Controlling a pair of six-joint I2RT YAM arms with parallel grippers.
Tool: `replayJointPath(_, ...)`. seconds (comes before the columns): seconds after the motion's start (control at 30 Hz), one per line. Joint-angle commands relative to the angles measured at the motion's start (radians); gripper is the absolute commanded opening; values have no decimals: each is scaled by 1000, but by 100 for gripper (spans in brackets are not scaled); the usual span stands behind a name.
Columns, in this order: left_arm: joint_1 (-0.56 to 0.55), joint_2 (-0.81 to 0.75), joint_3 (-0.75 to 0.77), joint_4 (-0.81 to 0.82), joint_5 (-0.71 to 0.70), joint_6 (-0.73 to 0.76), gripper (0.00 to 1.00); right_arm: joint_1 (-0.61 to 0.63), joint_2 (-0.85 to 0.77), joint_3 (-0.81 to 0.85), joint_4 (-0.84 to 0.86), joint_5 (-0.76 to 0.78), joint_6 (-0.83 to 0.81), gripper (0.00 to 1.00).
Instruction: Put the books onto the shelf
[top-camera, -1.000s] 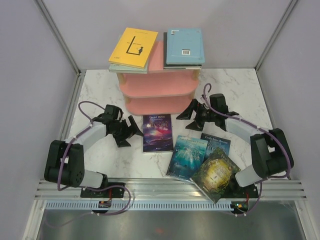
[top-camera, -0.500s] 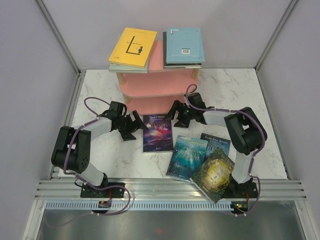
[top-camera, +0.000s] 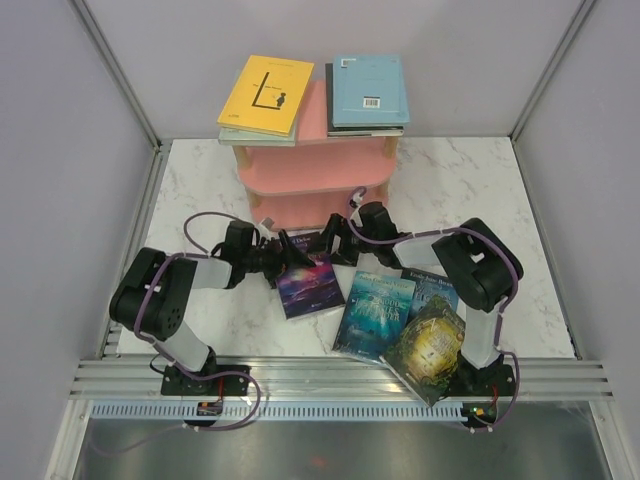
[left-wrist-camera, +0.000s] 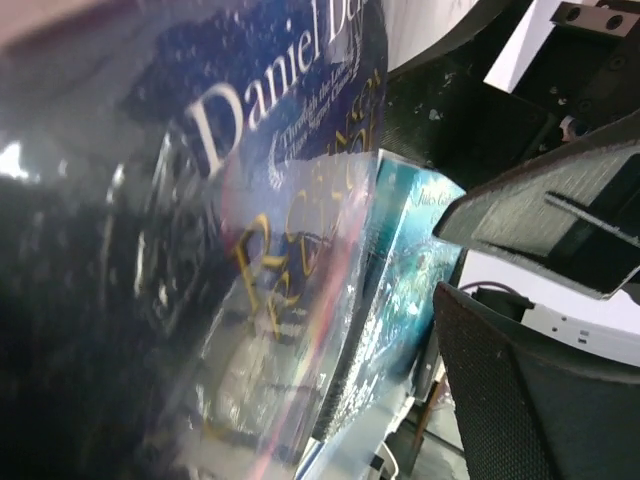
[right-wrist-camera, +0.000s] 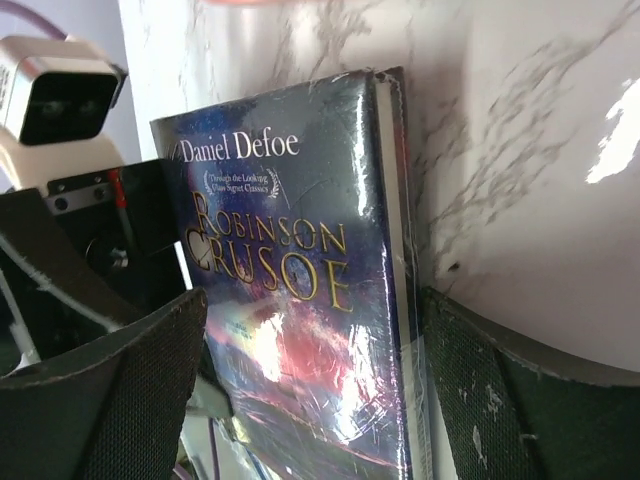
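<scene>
The purple galaxy book (top-camera: 308, 285), titled Robinson Crusoe (right-wrist-camera: 300, 300), lies skewed on the marble in front of the pink shelf (top-camera: 315, 180). My left gripper (top-camera: 285, 252) is at its far left corner and my right gripper (top-camera: 330, 238) at its far right corner, both open. In the right wrist view the book stands between my fingers (right-wrist-camera: 490, 400) with a gap on the cover side. In the left wrist view the cover (left-wrist-camera: 270, 230) fills the frame beside one finger (left-wrist-camera: 530, 400). Yellow (top-camera: 265, 95) and light blue (top-camera: 368, 92) books lie on the shelf's top.
A teal book (top-camera: 374, 312), a dark blue book (top-camera: 432, 285) and a green-gold book (top-camera: 430, 348) overlap on the table at the near right, close to the right arm's base. Grey walls enclose the table on three sides.
Both grippers have moved inward from either side to the galaxy book's far end. The book has turned, its far end swinging left, and it sits a little nearer.
</scene>
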Motion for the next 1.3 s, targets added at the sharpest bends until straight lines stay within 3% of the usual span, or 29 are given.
replayJointPath(0.0, -24, 12, -74, 10, -2, -14, 87, 44, 37, -106, -155, 2, -37, 90)
replayJointPath(0.1, -24, -37, -101, 25, 6, -28, 73, 44, 11, -124, -166, 4, -43, 90)
replayJointPath(0.13, -24, -54, -109, 27, 4, -32, 53, 43, -6, -137, -172, 5, -46, 90)
replayJointPath(0.2, -24, -82, -125, 30, 7, -45, 28, 44, -21, -149, -175, 8, -48, 90)
replayJointPath(0.23, -23, -111, -128, 25, 12, -48, 3, 44, -35, -160, -178, 8, -49, 90)
replayJointPath(0.43, -20, -226, -134, -91, 12, -34, 2, 35, -160, -180, -222, 17, -62, 89)
replayJointPath(0.57, -3, -385, -125, -215, 13, 0, 2, 35, -303, -183, -275, 22, -63, 93)
replayJointPath(0.8, 110, -663, -85, -340, 122, -51, 2, 38, -521, -164, -322, -48, -2, 97)
replayJointPath(1.0, 166, -743, -5, -318, 269, -115, 2, 86, -585, -112, -342, -65, 20, 98)
replayJointPath(1.27, 170, -814, 12, -160, 314, -275, 2, 144, -627, -95, -342, -44, 60, 98)
